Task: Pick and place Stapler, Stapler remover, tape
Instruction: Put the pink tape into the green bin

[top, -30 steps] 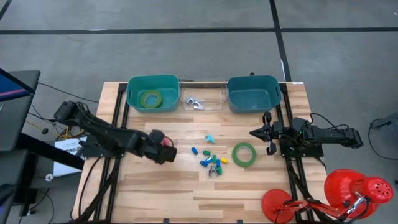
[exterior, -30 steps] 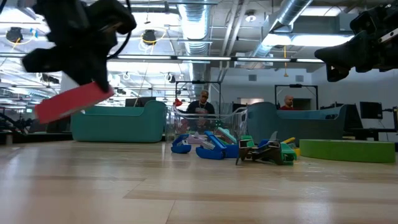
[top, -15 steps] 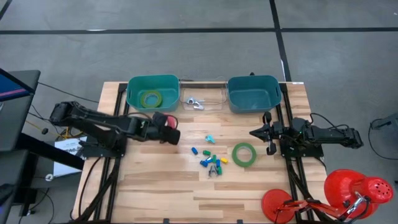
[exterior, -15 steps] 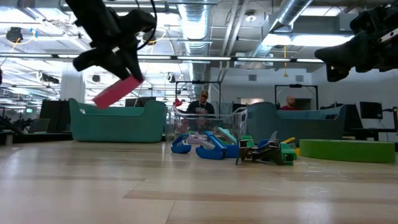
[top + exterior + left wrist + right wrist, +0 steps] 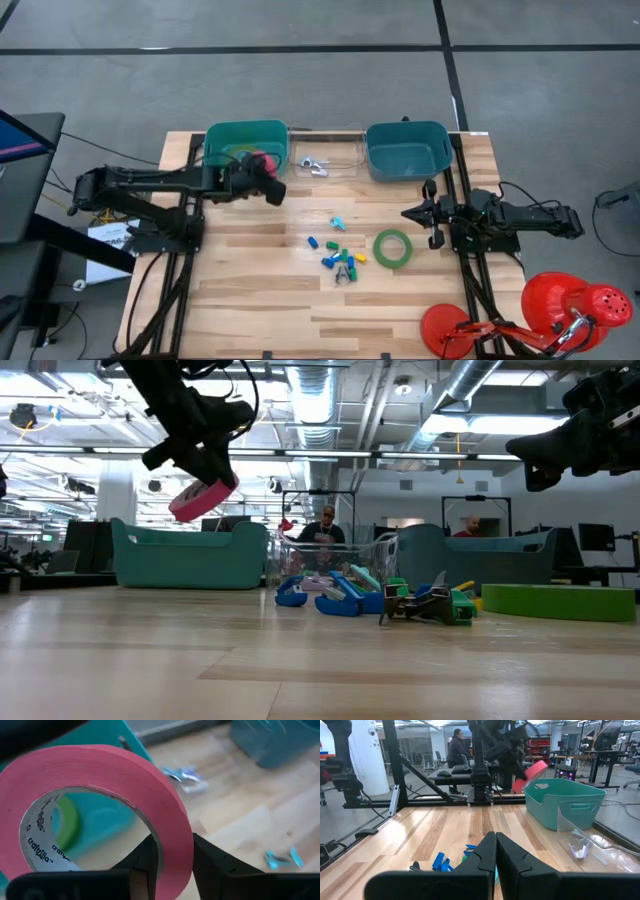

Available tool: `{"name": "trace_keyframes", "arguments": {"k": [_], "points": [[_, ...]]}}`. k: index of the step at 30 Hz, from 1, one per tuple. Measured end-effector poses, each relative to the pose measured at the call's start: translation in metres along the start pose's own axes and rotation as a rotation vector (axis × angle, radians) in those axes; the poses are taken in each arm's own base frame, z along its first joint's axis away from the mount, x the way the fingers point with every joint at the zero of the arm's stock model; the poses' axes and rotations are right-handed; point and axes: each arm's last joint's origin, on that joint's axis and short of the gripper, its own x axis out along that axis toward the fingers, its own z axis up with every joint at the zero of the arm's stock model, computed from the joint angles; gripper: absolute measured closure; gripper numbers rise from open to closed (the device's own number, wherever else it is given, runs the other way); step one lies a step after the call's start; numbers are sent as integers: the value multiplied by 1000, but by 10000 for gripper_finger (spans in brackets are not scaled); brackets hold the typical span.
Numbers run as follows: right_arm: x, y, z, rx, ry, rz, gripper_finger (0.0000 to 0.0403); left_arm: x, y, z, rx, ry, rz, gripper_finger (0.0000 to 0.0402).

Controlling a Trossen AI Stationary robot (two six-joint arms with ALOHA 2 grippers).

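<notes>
My left gripper (image 5: 262,178) is shut on the pinkish red tape roll (image 5: 203,498) and hovers over the near right corner of the left teal bin (image 5: 222,138). A green tape roll (image 5: 67,817) lies flat inside that bin. A second green roll (image 5: 392,247) lies flat on the table, right of the small coloured pieces (image 5: 340,255). A metallic stapler remover (image 5: 313,165) sits in the clear tray (image 5: 345,148). My right gripper (image 5: 432,214) waits shut by the table's right edge, beside the green roll. My left gripper pinches the pinkish red roll's wall (image 5: 172,855), one finger (image 5: 147,862) inside the hole and one (image 5: 210,865) outside. The roll is lifted clear and hangs tilted below the gripper (image 5: 195,435).
The right teal bin (image 5: 407,150) stands at the far edge, right of the clear tray. A red lamp sits on the table's near right corner, its head past the edge. Bare wood lies along the near half of the table. People show in the room behind.
My left gripper has carried the pinkish red roll from the table's left middle toward the far edge and a little right, up to the left bin's near rim. The roll has stayed lifted and tilted in the hold.
</notes>
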Motion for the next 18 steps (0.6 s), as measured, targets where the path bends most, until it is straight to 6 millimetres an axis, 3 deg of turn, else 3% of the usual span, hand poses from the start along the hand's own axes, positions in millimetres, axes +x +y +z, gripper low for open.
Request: {"name": "trace_keyframes", "arguments": {"k": [6, 18], "points": [[0, 0, 0, 0, 1, 0, 403, 4, 19, 18, -2, -45, 49, 316], [0, 0, 0, 0, 1, 0, 403, 19, 37, 39, 90, -78, 75, 316]]}}
